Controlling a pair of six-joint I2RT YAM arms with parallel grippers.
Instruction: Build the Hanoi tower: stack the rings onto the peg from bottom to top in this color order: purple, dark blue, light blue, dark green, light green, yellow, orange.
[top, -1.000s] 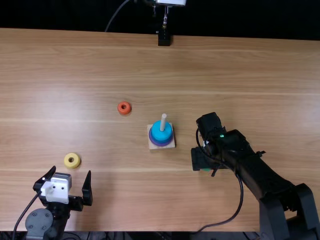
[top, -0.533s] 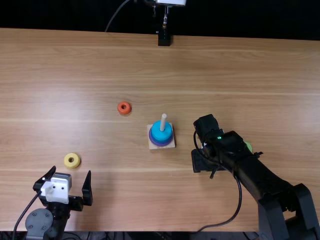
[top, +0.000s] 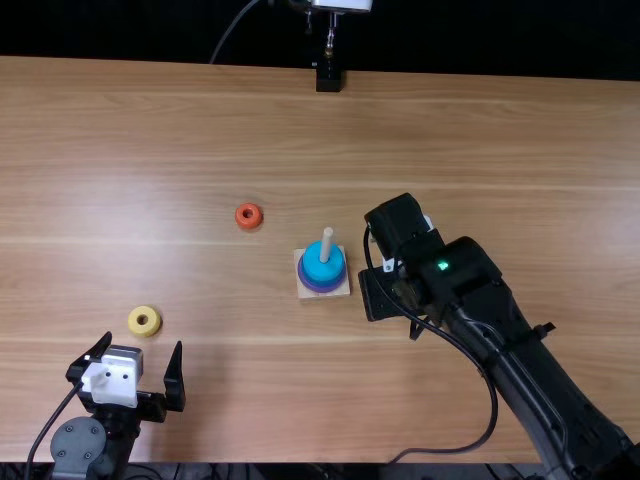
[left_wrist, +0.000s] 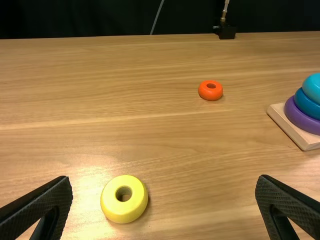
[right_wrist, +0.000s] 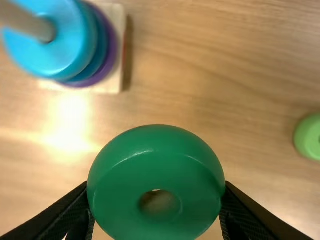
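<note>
My left gripper (top: 144, 342) stands open at the near left, the yellow ring (top: 144, 321) just beyond it; in the left wrist view the yellow ring (left_wrist: 124, 199) lies by the open left gripper (left_wrist: 165, 184). My right gripper (top: 388, 285) is just right of the peg base (top: 310, 293). The right wrist view has the right gripper (right_wrist: 156, 200) shut on the dark green ring (right_wrist: 157, 172), held above the table. Purple (left_wrist: 300, 117), dark blue (left_wrist: 307, 104) and light blue (left_wrist: 314, 88) rings sit around the peg (top: 327, 245), bottom to top. The orange ring (top: 249, 216) lies left of the base.
A light green ring (right_wrist: 311, 137) lies on the table, away from the peg base, in the right wrist view. A black stand (top: 328, 76) is at the table's far edge. The right arm's cable loops over the near right of the table.
In the top view my right gripper has moved left and farther from the near edge, closer to the peg base. The left arm, the peg and the rings on it have kept still.
</note>
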